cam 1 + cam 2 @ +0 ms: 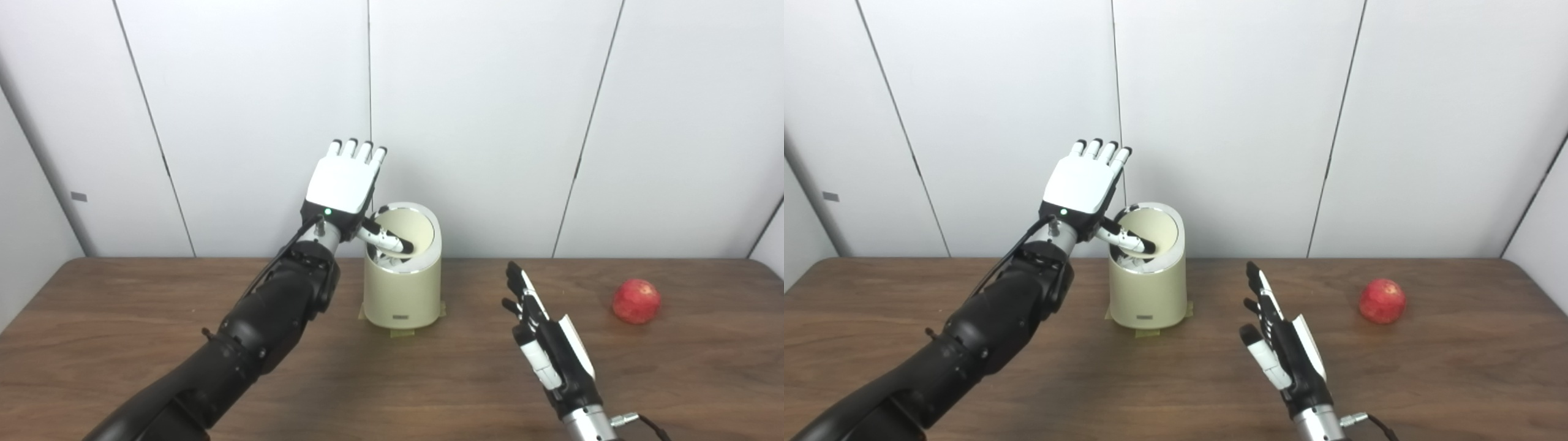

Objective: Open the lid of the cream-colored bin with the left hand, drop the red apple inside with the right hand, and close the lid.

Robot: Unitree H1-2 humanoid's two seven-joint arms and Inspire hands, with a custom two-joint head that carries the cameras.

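The cream-colored bin (401, 288) stands at the back middle of the wooden table (122, 306). Its round lid (416, 229) is tilted, with no gap showing at its left edge. My left hand (341, 184) is raised just left of the bin top, fingers straight up and apart, and its thumb (386, 239) pushes down on the lid's left side. The red apple (636, 301) lies on the table at the right. My right hand (542, 334) is open and empty above the table, between bin and apple, apart from both.
White wall panels stand right behind the table's back edge. Tape tabs (401, 332) stick out under the bin's base. The table's right corner is rounded, near the apple.
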